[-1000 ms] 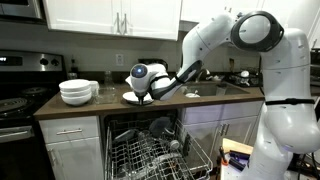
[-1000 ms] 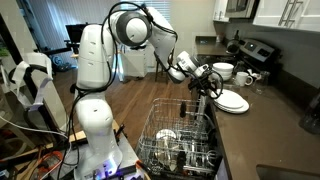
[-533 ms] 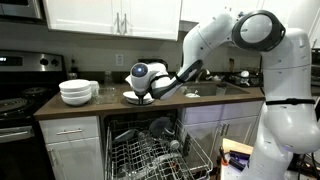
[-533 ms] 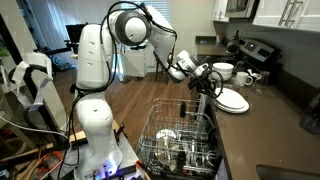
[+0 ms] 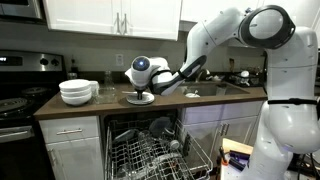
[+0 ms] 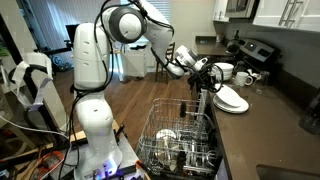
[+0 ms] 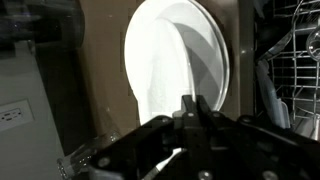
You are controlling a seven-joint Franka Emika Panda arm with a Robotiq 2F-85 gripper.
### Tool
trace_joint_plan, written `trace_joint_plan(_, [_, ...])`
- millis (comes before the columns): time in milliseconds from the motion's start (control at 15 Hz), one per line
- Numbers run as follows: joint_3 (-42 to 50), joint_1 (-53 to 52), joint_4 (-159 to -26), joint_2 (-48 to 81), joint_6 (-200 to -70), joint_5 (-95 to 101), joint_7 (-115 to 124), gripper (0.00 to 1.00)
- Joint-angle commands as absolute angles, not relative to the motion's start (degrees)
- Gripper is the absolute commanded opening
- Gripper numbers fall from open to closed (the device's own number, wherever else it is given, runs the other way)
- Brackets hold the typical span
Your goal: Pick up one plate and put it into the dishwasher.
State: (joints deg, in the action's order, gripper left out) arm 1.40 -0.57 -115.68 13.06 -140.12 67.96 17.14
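Dark brown countertop (image 5: 110, 108), runs from the stove end on the left to the right.
- Left: stack of deep white bowls (image 5: 77, 92), sitting directly on the top.
- Middle, near the front edge: plate stack (image 5: 138, 99), white. The top plate (image 7: 155, 75) is tipped up off the ones under it.
- Right of the plates: small flat white item (image 5: 193, 93), too small to tell what it is.
- Far right: dark clutter (image 5: 238, 78), can't make it out.
- Wrist view: bare brown surface on both sides of the plates.
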Motion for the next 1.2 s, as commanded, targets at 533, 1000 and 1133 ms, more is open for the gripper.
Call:
trace_joint_plan(533, [-0.6,-3.1,-123.3,2.6,-132.1,76.9,14.7,0.04])
trace_joint_plan(1000, [-2.9,-3.6,-128.3,-5.9,-132.9,72.5,5.8,0.04])
trace_joint_plan(1133, [-3.0,-3.7,-129.8,-8.7,-134.2,68.4,1.1,0.04])
